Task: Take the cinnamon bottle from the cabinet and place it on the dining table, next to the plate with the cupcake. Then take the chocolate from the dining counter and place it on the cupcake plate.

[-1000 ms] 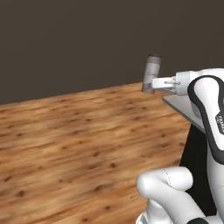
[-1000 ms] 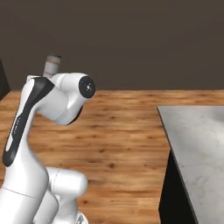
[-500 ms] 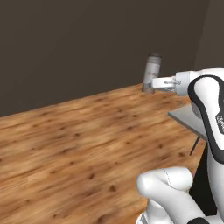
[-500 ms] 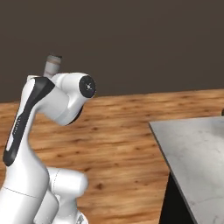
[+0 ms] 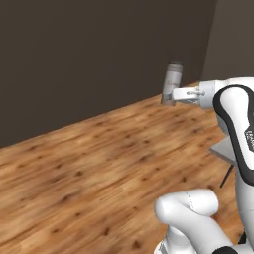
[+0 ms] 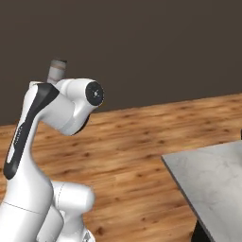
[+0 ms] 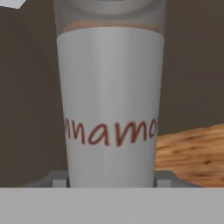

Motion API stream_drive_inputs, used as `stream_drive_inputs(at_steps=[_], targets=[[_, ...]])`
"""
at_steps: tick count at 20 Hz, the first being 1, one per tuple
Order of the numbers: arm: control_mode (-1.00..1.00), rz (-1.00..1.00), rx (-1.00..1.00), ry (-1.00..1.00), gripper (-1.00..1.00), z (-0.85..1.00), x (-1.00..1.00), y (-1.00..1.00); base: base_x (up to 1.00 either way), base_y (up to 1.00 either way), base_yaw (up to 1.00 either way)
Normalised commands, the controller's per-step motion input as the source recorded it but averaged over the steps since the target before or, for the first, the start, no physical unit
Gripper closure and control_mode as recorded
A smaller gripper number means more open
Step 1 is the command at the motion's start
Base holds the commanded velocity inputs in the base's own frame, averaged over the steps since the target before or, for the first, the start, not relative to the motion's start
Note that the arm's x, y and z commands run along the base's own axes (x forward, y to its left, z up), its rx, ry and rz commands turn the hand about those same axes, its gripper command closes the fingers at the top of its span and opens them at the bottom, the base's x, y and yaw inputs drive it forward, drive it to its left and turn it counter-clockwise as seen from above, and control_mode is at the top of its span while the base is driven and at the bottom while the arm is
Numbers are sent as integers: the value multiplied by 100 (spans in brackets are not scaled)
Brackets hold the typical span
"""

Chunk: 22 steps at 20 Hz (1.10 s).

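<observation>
Holding the cinnamon bottle (image 5: 172, 83) upright, our gripper (image 5: 171, 95) is pinched on its lower body, high above the wooden floor (image 5: 89, 168), which serves as our landmark. In the left base view the bottle stands above the far edge of that floor, against the dark wall (image 5: 89, 54). In the right base view its grey cap (image 6: 57, 70) peeks over our arm's elbow, and the dining table (image 6: 208, 172) rises from the floor at lower right, well apart from the bottle. In the hand view the pale label (image 7: 109, 109) with red lettering sits between our fingers (image 7: 57, 178), floor behind at right.
</observation>
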Motion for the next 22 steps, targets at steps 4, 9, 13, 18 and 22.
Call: stream_drive_inputs(at_steps=[4, 9, 13, 18, 22], targets=[[100, 0, 0, 0, 100, 0, 0, 0, 76, 38, -33], [100, 0, 0, 0, 100, 0, 0, 0, 76, 38, -34], [100, 0, 0, 0, 100, 0, 0, 0, 73, 38, -37], [100, 0, 0, 0, 100, 0, 0, 0, 69, 38, -41], [100, 0, 0, 0, 100, 0, 0, 0, 69, 38, -42]])
